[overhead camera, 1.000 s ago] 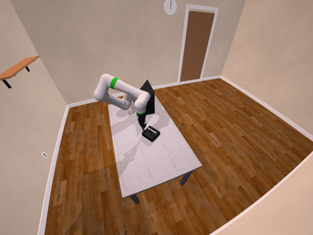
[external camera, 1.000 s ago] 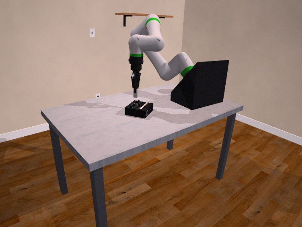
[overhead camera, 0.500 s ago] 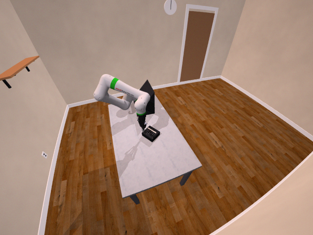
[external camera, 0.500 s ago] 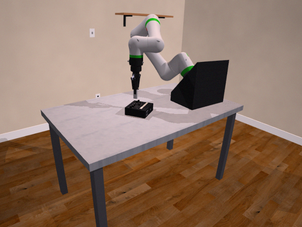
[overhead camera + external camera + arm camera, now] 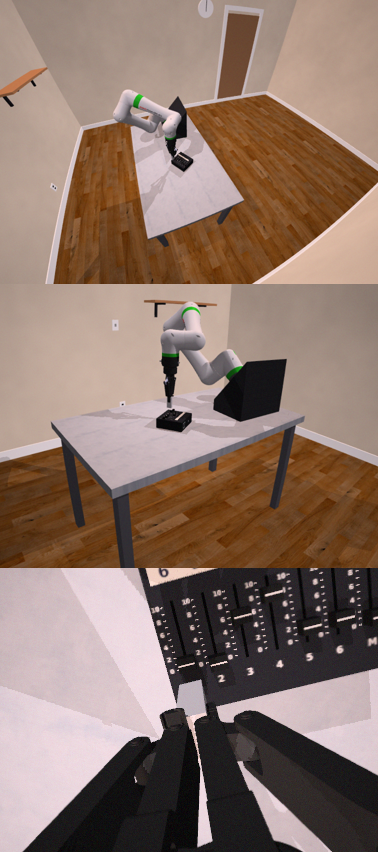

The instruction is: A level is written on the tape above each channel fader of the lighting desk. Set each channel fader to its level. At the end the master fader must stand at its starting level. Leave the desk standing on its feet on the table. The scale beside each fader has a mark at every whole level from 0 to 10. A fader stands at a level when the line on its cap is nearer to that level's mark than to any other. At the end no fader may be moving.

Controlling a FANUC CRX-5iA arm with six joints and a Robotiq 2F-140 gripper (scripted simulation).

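I see gripper (image 5: pixel 192 702) pinched together, holding nothing; hangs just above lighting desk (image 5: pixel 280 675) near edge, by channel 1 fader (image 5: pixel 186 663) (cap near level 1).

Bright, even light casts soft overlapping shadows across the table (image 5: pixel 128 455); the top view bends at its edges.
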